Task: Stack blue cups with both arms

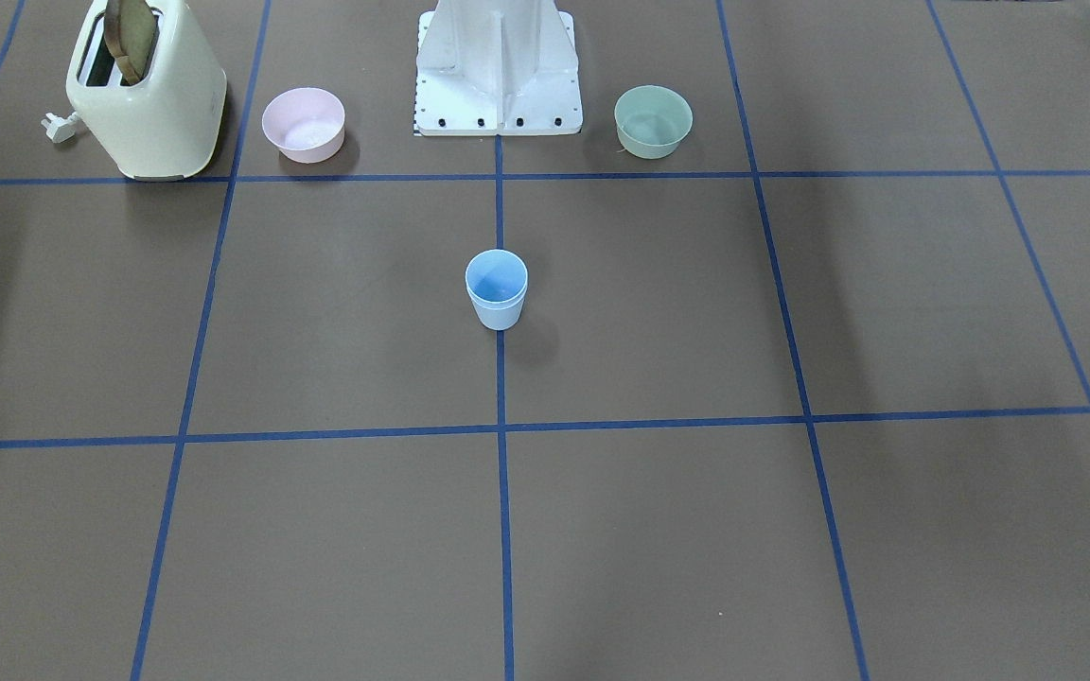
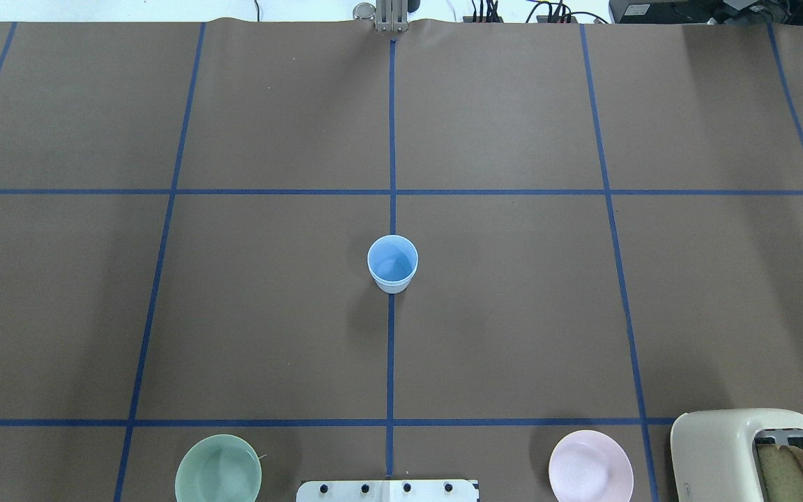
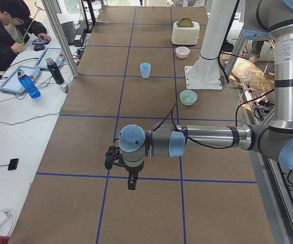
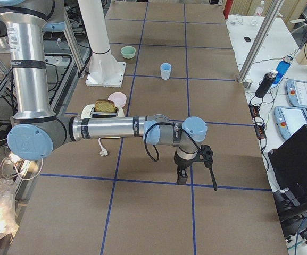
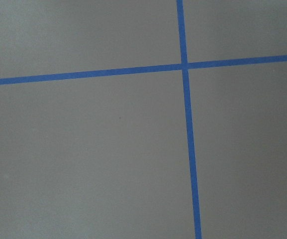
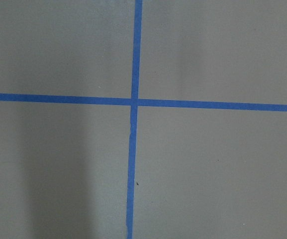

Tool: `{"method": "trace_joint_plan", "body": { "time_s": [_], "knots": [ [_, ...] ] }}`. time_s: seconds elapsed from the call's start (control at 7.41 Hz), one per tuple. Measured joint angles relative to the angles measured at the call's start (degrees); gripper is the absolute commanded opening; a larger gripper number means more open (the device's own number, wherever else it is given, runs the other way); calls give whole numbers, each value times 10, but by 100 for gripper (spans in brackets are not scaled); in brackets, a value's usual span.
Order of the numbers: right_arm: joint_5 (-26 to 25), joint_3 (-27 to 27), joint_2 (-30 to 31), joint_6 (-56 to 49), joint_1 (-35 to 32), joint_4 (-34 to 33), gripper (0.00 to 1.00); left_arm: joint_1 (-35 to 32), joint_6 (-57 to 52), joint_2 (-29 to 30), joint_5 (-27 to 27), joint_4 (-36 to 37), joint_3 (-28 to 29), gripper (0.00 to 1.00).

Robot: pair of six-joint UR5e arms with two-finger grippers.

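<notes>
Cups (image 1: 496, 289) are seen nested, upright, on the centre tape line (image 1: 500, 208), well apart from pink bowl (image 1: 304, 124), green bowl (image 1: 654, 121) and toaster (image 1: 146, 90). Left gripper (image 3: 131, 180) and right gripper (image 4: 181, 175) are held far from cups; whether released or clenched cannot be told.

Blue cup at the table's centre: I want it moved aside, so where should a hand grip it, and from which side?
Probably the rim, from straight above. The cup stands upright with its mouth open and nothing near it, so its wall can be pinched inside and out at any point round the rim. The wall narrows toward the base, so a low pinch from the side might slip.
</notes>
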State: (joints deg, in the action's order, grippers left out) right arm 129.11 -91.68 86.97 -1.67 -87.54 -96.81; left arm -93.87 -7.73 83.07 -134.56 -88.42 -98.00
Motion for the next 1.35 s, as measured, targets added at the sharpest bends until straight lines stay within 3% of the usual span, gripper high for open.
{"method": "trace_joint_plan", "body": {
  "time_s": [1.35],
  "knots": [
    [1, -1, 6, 0, 0, 4, 100, 0, 0, -8, 0, 0, -3, 99]
  ]
}}
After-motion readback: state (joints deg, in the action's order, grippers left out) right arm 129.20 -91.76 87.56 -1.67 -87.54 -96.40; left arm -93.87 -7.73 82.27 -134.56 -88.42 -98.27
